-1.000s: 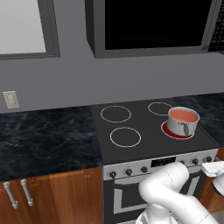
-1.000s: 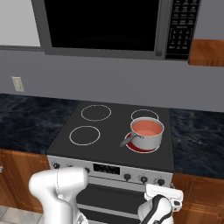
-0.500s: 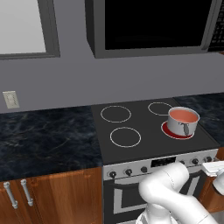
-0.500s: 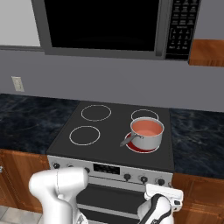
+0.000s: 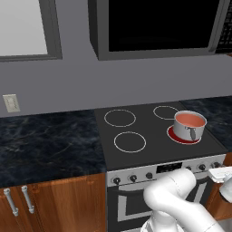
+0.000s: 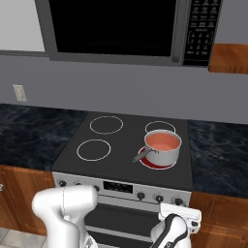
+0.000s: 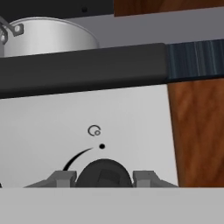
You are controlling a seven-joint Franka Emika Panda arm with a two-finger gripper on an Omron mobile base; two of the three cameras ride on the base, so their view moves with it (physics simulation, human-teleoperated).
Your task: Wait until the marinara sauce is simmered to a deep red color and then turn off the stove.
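- A pale salmon-orange marinara sauce [image 5: 190, 120] is held in a round silver saucepan [image 6: 162, 148], which stands on the glowing red burner disc [image 5: 172, 134] at the front right of the black glass stove [image 6: 123, 145] with white burner rings.
- In the hand view, the two-finger gripper [image 7: 104, 177] is seen closed around a small black knob [image 7: 104, 173] on the silver front panel [image 7: 52, 135]; a finger is pressed to each side.
- A black microwave [image 6: 116, 26] is mounted above.
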